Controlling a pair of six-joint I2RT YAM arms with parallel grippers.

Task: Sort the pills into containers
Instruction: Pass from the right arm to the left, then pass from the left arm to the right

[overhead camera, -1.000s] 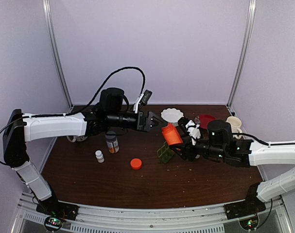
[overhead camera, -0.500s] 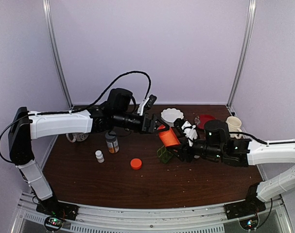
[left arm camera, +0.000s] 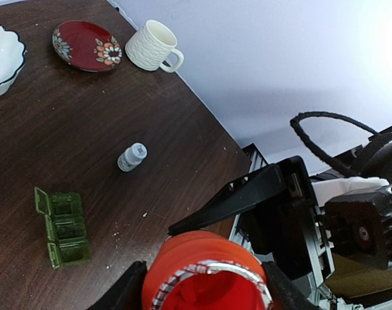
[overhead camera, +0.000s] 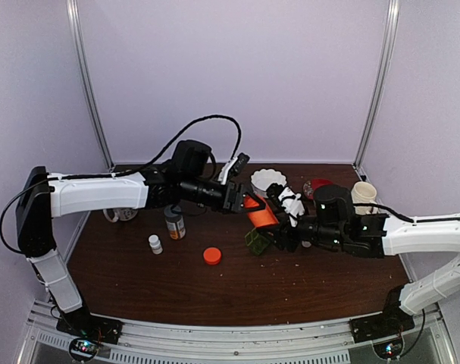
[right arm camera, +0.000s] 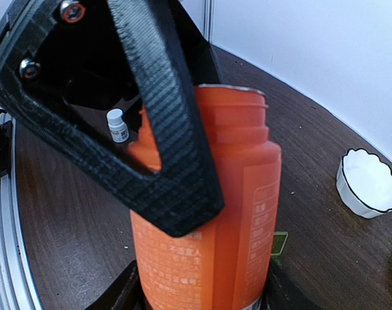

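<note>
**Green pill box** [left arm camera: 62,227]: a short strip of three cells lying on the bench [overhead camera: 139,288], right of centre, with at least one hinged lid thrown open. The left wrist view shows it whole. In the top view the arms partly cover it, and the right wrist view gives only a green corner behind the bottle. The contents of the cells cannot be made out.

**Whitish specks** [left arm camera: 144,214]: these lie on the wood just right of the box. They are clearest in the left wrist view and are too small to identify.

**Orange bottle** [overhead camera: 258,213]: uncapped and tilted, it is held clear of the bench close by the box. The left wrist view looks into its mouth, and the right wrist view runs along its printed side.

**Right gripper** [overhead camera: 273,227]: its jaws are clenched on the bottle's lower body.

**Left gripper** [overhead camera: 239,199]: its jaws stand on either side of the open mouth. Whether they press on it cannot be told.

**Left of the box:** orange cap [overhead camera: 211,255], small white bottle [overhead camera: 154,243] and grey-capped labelled bottle [overhead camera: 174,222].

**Far side:** white bowl [overhead camera: 268,180], red plate [left arm camera: 86,45] and mug [left arm camera: 154,45].

**Second white bottle** [left arm camera: 131,157]: it stands between the box and the mug and appears whole only in the left wrist view.
</note>
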